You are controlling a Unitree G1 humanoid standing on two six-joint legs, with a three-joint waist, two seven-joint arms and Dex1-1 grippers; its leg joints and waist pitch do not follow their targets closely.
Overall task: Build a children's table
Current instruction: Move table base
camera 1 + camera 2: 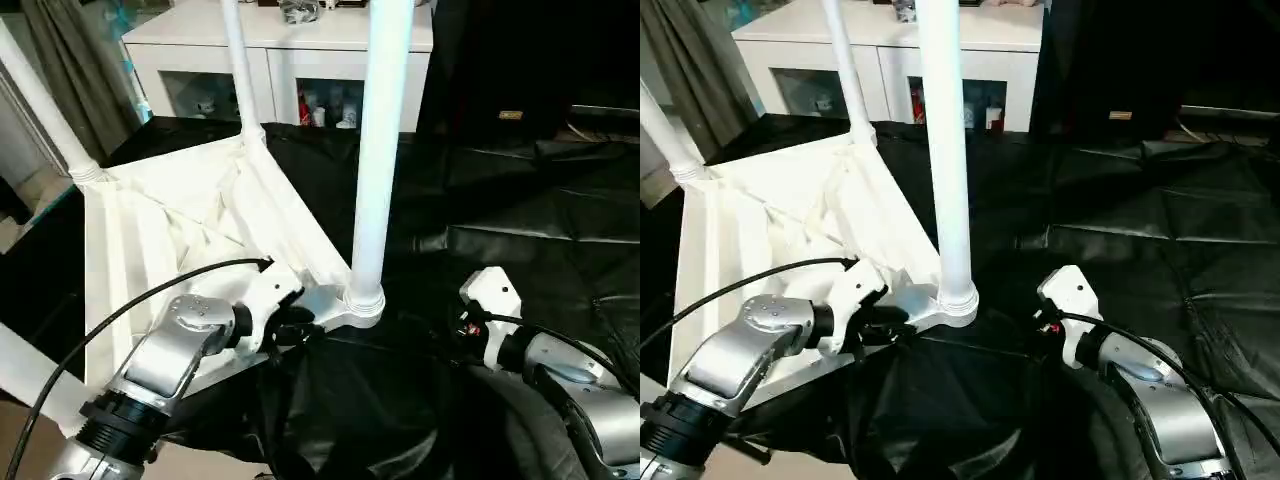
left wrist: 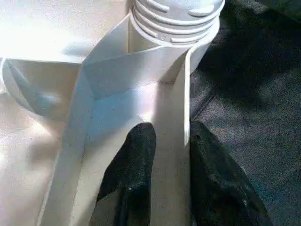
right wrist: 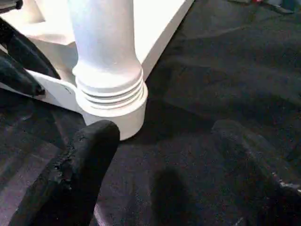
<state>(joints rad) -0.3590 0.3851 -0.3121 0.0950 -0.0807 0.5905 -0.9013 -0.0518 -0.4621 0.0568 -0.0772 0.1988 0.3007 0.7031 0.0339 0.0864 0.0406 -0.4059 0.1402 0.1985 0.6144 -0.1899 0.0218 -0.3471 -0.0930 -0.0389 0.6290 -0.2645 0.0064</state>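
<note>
Lying underside-up on a black sheet (image 1: 520,210), the white tabletop (image 1: 140,215) of the children's table is seen with its ribbed underside exposed. Three legs are seated upright in round corner sockets: the nearest leg (image 1: 385,130) stands in the corner socket (image 1: 362,305) closest to the robot, a second leg (image 1: 238,60) rises from the far corner, and a third leg (image 1: 40,100) leans up from the left corner. A further white tube (image 1: 25,375) is visible at the lower left edge, partly hidden by the left forearm.

The left gripper (image 2: 171,155) is closing on the side wall of the tabletop, just beside the nearest socket. In the left wrist view one black finger (image 2: 134,165) stands just off the inner face of the thin wall and the other against its outer face, so that the wall is between them but not yet clamped. The threaded collar of the nearest leg is seen directly beyond the fingertips.

The right gripper (image 3: 183,155) is held wide, with nothing between its fingers. It is positioned low over the black sheet, near the nearest socket but apart from it, with the fingers pointed toward the base of the leg.

A white cabinet (image 1: 290,60) with glass fronts stands behind the work area.
</note>
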